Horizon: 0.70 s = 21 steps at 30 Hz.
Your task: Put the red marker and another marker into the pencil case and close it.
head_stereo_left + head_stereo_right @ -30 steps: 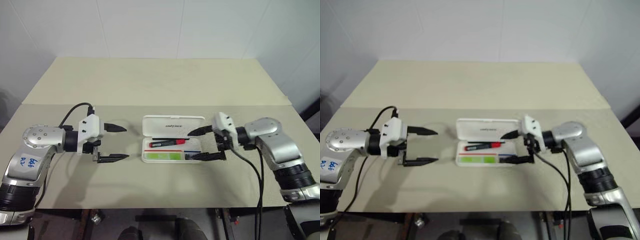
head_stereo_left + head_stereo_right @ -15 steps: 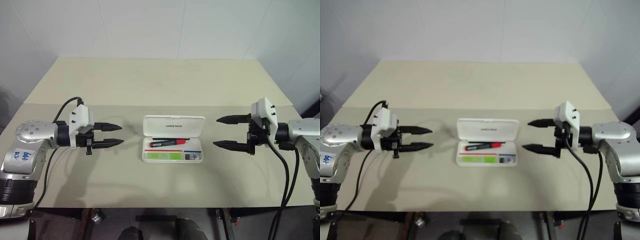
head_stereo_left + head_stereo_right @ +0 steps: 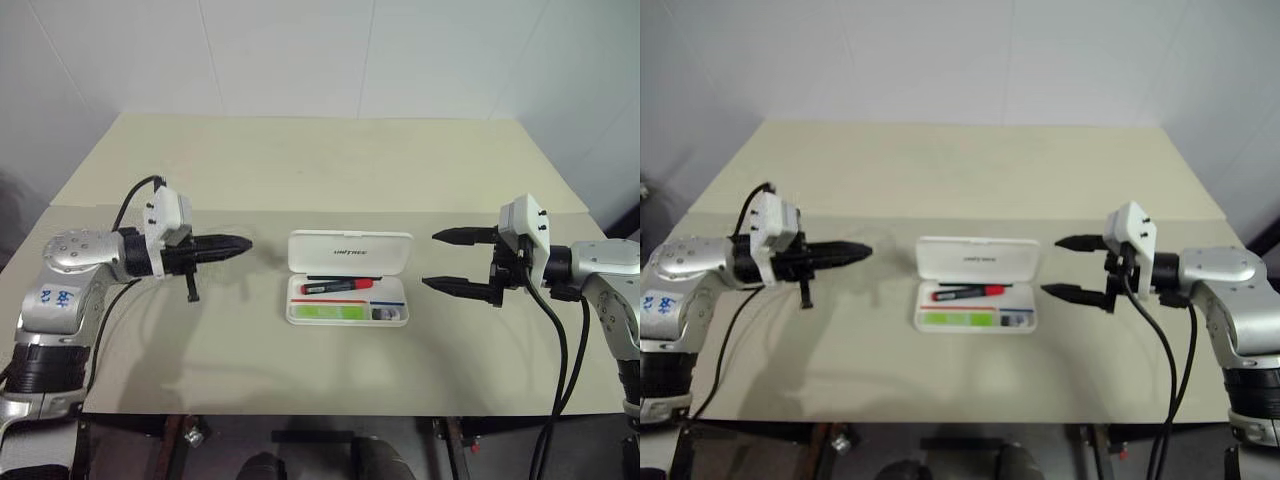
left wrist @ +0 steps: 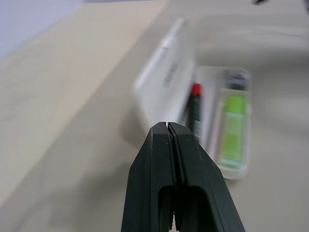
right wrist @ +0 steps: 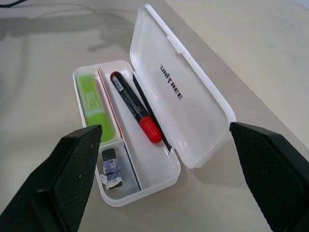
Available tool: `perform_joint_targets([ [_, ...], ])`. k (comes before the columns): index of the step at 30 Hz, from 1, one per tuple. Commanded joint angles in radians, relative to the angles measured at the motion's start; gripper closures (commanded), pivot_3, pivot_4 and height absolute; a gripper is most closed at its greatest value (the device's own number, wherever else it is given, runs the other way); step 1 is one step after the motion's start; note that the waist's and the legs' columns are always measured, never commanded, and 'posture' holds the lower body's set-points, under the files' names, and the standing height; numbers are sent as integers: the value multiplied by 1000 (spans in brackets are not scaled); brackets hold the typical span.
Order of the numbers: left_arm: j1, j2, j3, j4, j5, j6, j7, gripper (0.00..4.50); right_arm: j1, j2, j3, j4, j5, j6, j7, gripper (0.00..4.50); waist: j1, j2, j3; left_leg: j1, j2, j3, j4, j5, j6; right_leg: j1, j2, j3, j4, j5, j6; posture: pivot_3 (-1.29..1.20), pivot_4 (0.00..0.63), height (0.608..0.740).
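The white pencil case (image 3: 350,252) lies open in the middle of the table, its lid tilted back at an angle. Inside lie the red marker (image 3: 336,286) and the light-green highlighter (image 3: 326,312), also seen as the red marker (image 5: 135,106) and highlighter (image 5: 94,104) in the right wrist view. My left gripper (image 3: 243,243) hovers to the left of the case, shut and empty, pointing at it. My right gripper (image 3: 433,261) hovers to the right of the case, open with nothing between its fingers.
A small dark grey object (image 5: 111,168) sits in the case's end compartment. The beige table (image 3: 320,170) stretches wide behind the case, with a white wall beyond. Black cables hang from both wrists.
My left gripper has shut and risen a little, moving forward beside the case. My right gripper drew away from the case to the right, then held still.
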Motion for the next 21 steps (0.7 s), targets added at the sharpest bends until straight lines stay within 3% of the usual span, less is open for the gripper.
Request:
perform_joint_targets([
  [1, -77, -35, -37, 57, 68, -14, 66, 4476, -7, 6, -16, -20, 9, -21, -18, 0, 0, 0, 0, 0, 0, 0, 0, 0, 0, 0, 0, 0, 0, 0, 0, 0, 150, 740],
  [7, -229, -150, -144, 231, 206, -56, 163, 4476, -20, 29, 0, -20, 9, -27, -37, 0, 3, 0, 0, 0, -2, 0, 1, 0, 0, 0, 0, 0, 1, 0, 0, 0, 150, 740],
  [15, -327, -279, -219, 352, 242, -170, 94, 4476, -38, 60, 22, -22, 7, -31, -55, 0, 0, 0, 0, -1, -2, 1, 1, 3, -5, 0, 1, 0, 4, 0, 0, 0, 150, 740],
  [21, -292, -255, -234, 289, 225, -234, -53, 4476, -24, 57, 16, -34, 18, -26, -63, 0, 0, 0, 0, -1, -2, 1, 1, 3, -5, 0, 1, 1, 4, 0, 0, 0, 150, 740],
])
